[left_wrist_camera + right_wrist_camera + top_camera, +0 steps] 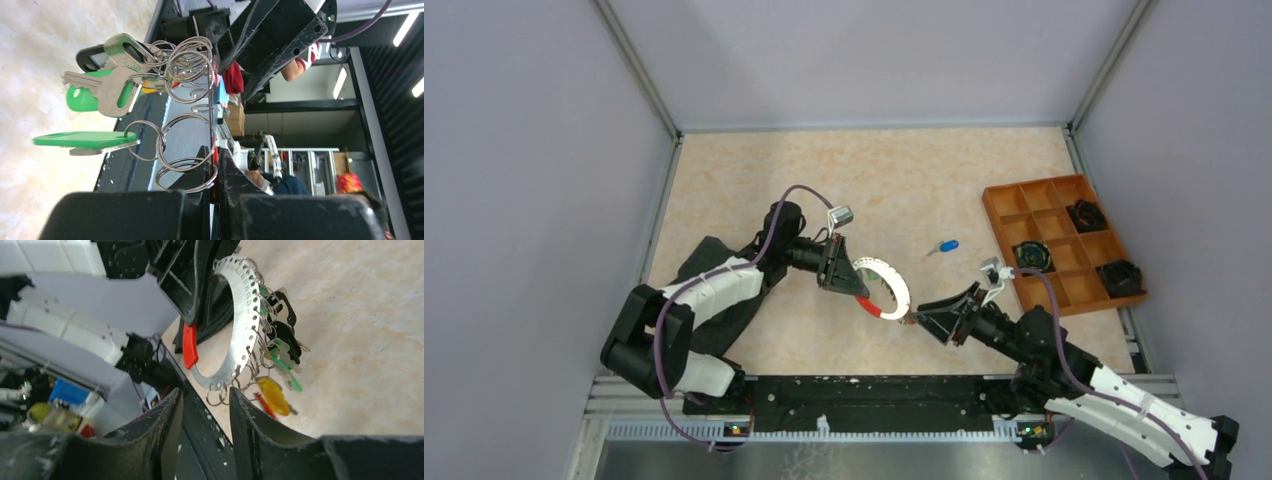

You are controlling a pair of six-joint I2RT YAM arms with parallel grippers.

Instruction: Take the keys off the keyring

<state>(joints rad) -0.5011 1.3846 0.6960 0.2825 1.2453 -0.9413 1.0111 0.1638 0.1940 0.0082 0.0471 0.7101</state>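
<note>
Left gripper (849,275): fingers clamped tight on the keyring (902,285), gripping it beside the red sleeve (870,304). The ring is held up off the table (824,180), near its middle, between the two arms. In the left wrist view the ring is seen edge-on, running straight into the closed fingertips (200,172).

Keyring: a flat grey band punched with a row of small holes. Thin wire split rings (220,394) hang from the holes, and the keys (282,360) hang from these along the outer edge. Heads seen in the right wrist view: green, black, a yellow one (272,392) and a red one low down. The left wrist view shows two more green heads (85,140) and a plain silver key.

Right gripper (916,318): fingers a narrow gap apart, nothing between them. Its tips sit just beside the ring's lower end; I cannot tell whether they touch it.

One blue key (948,246) lies loose on the table, apart from the ring, between it and the orange tray (1034,184). Three tray compartments each hold a black coiled object (1086,215).
</note>
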